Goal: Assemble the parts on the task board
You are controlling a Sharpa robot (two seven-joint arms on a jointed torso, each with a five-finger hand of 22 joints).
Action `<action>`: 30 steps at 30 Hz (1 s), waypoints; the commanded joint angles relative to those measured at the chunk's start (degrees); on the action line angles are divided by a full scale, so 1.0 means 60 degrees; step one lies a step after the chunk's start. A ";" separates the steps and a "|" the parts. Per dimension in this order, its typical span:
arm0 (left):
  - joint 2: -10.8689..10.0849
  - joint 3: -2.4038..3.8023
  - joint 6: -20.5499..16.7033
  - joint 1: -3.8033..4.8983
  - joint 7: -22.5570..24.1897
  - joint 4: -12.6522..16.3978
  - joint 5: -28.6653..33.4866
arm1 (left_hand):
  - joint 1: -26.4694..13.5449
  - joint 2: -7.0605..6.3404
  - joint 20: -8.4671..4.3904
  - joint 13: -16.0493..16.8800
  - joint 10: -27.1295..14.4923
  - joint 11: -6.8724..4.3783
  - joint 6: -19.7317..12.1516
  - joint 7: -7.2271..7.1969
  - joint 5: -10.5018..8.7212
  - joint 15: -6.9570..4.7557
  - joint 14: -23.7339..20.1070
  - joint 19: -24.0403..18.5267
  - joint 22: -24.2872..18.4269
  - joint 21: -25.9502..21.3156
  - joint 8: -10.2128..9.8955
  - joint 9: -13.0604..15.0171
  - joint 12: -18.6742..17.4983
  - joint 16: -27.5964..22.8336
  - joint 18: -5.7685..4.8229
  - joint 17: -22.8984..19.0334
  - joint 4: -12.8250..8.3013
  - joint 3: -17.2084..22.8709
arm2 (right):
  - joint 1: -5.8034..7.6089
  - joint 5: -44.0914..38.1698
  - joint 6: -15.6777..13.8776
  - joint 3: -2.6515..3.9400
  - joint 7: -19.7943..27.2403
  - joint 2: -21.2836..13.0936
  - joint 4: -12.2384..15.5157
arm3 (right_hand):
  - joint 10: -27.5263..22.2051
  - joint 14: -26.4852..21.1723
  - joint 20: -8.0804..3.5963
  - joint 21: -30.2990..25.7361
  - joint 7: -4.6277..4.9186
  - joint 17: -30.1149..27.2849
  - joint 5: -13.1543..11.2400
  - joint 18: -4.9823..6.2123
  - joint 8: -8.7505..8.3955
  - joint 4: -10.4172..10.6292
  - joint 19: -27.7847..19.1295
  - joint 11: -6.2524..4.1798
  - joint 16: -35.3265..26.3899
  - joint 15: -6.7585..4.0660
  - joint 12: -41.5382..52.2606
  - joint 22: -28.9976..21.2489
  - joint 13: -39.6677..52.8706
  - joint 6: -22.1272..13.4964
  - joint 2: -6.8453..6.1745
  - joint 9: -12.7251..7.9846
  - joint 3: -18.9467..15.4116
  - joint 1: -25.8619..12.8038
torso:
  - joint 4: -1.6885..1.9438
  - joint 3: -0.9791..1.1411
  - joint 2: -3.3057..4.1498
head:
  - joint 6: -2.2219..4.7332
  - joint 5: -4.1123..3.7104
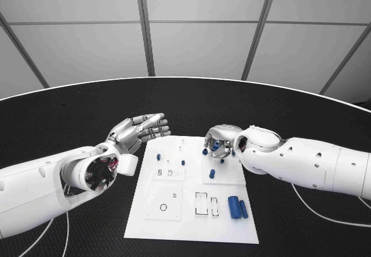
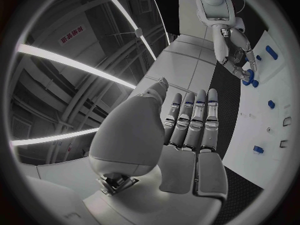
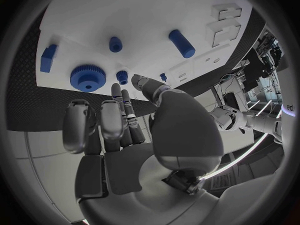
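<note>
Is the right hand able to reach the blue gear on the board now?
Probably yes: the right hand hovers nearly closed just beside the blue gear on the task board, and nothing lies between them.

A: Is the right hand [image 1: 220,143] covering anything in the head view?

B: It is hiding most of the blue gear [image 3: 87,78] at the task board [image 1: 193,225] top edge; whether the fingertips are touching it is staying unclear.

A: And the small recesses mid-frame?

B: They are appearing as small rounded rectangles.
</note>
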 commanded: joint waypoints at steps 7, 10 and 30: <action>-0.0015 0.0001 0.0002 0.0007 -0.0033 0.0013 0.0000 | -0.0011 -0.0075 0.0014 -0.0014 0.0001 0.0059 -0.0001 0.0475 0.0044 0.0030 -0.0049 0.0041 0.0016 0.0059 -0.0056 -0.0016 -0.0062 -0.0062 0.0085 -0.0015 -0.0051 0.0005 | 0.0039 -0.0341 -0.0221 0.0002 -0.0059 0.0057 0.0022 | -0.0006 0.0325 0.0003 0.0069 -0.0022 0.0016 -0.0027 -0.0092 0.0006 0.0094 0.0052 0.0002 0.0074 0.0073 0.0018 0.0051 0.0004 -0.0022 -0.0038 0.0040 0.0016 -0.0008 | 0.0030 -0.0035 0.0116 | -0.0001 -0.0007; -0.0014 0.0001 -0.0008 0.0009 -0.0036 0.0012 0.0000 | -0.0022 -0.0072 0.0014 -0.0014 -0.0008 0.0063 -0.0007 0.0478 0.0044 0.0035 -0.0064 0.0033 0.0016 0.0061 -0.0064 -0.0019 -0.0077 -0.0078 0.0083 -0.0021 -0.0052 0.0011 | 0.0056 -0.0364 -0.0210 0.0002 -0.0071 0.0090 0.0014 | 0.0009 0.0324 0.0003 0.0071 -0.0024 0.0020 -0.0028 -0.0090 0.0011 0.0110 0.0050 -0.0002 0.0084 0.0071 0.0026 0.0052 0.0007 -0.0022 -0.0028 0.0046 0.0017 -0.0017 | 0.0043 -0.0043 0.0149 | 0.0013 -0.0021; -0.0007 0.0002 -0.0013 0.0019 -0.0013 0.0002 0.0022 | -0.0052 -0.0073 0.0015 -0.0015 -0.0029 0.0076 -0.0026 0.0492 0.0043 0.0045 -0.0086 0.0019 0.0015 0.0066 -0.0084 -0.0027 -0.0109 -0.0104 0.0078 -0.0028 -0.0051 0.0015 | 0.0083 -0.0386 0.0213 0.0002 -0.0152 0.0304 -0.0305 | 0.0022 0.0303 0.0003 0.0094 -0.0034 -0.0001 -0.0052 -0.0091 0.0085 0.0180 0.0038 -0.0010 0.0111 0.0067 0.0032 0.0083 0.0007 0.0057 0.0039 0.0106 0.0037 -0.0022 | 0.0174 -0.0106 0.0385 | 0.0085 -0.0082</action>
